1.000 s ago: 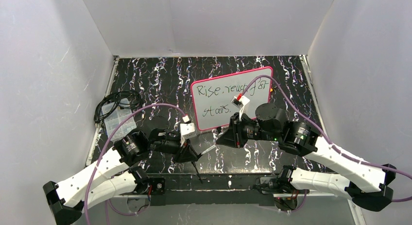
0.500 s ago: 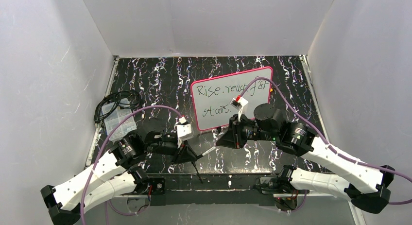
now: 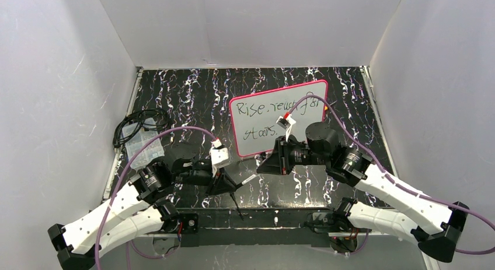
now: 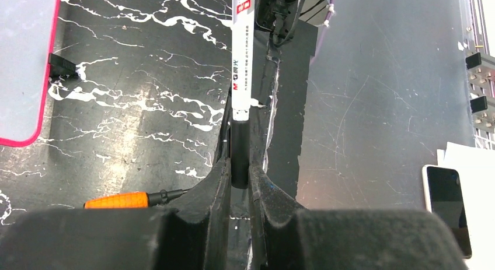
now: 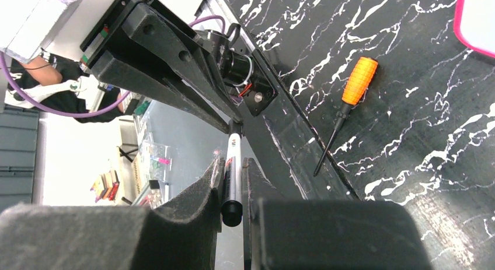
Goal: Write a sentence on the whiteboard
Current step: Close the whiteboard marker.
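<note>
Whiteboard (image 3: pixel 260 146): far right-centre on the bench (image 3: pixel 175 101).
Sentence (image 3: pixel 248 110): top line's middle hidden behind right wrist's cable plug (image 3: pixel 286 121).
Left jaws: pinching black end of marker (image 4: pixel 240 66).
Right jaws: pinching its other end; tip unseen.

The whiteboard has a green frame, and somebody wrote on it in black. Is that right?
Not quite. The frame of the whiteboard is pink-red, not green; the top external view shows it. The sentence on it is indeed written in black.
</note>
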You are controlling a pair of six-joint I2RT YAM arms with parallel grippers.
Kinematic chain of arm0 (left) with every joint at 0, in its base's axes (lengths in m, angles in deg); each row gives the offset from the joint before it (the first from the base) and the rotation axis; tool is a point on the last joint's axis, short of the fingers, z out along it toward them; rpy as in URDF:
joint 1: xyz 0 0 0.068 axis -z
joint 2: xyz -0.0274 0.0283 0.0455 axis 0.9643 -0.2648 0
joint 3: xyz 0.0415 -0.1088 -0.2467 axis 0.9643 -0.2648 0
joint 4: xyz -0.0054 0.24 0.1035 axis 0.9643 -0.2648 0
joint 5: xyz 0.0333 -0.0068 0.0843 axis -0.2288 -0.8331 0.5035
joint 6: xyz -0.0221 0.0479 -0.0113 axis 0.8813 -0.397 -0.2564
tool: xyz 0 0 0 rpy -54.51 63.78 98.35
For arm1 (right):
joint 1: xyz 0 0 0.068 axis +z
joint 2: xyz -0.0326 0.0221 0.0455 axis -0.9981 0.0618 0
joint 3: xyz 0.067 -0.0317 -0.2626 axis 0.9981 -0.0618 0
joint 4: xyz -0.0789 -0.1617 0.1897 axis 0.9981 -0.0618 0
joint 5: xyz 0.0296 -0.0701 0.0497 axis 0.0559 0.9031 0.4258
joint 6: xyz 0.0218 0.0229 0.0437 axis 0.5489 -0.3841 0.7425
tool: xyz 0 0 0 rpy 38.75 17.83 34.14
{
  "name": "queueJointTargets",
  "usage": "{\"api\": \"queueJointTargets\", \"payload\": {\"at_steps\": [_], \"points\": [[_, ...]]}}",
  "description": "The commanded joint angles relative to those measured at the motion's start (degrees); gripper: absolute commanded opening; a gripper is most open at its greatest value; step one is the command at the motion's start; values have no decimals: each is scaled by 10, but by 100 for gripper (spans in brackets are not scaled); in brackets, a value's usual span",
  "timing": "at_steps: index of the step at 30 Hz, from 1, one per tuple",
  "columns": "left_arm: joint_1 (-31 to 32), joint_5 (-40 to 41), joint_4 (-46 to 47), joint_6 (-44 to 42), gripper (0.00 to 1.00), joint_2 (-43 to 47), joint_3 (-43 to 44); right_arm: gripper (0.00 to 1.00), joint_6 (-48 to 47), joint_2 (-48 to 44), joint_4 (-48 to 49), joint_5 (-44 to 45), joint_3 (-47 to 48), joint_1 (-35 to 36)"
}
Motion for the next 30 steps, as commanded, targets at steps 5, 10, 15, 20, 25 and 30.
{"api": "queueJointTargets", "payload": {"at_steps": [5, 10, 15, 20, 25, 30], "points": [[4, 15, 47, 10, 0, 13, 7, 1, 8, 21, 63, -39, -34, -3], [4, 19, 44, 10, 0, 9, 11, 1, 38, 12, 134, -56, -93, -13], [4, 33, 8, 6, 0, 13, 21, 1, 93, 0, 252, -102, -168, -46], [4, 38, -14, 11, 16, 21, 25, 1, 97, 3, 280, -126, -193, -64], [4, 45, -23, 15, 35, 23, 32, 1, 113, 4, 313, -137, -213, -77], [4, 48, -33, 18, 50, 21, 37, 1, 124, 0, 328, -141, -221, -83]]}}
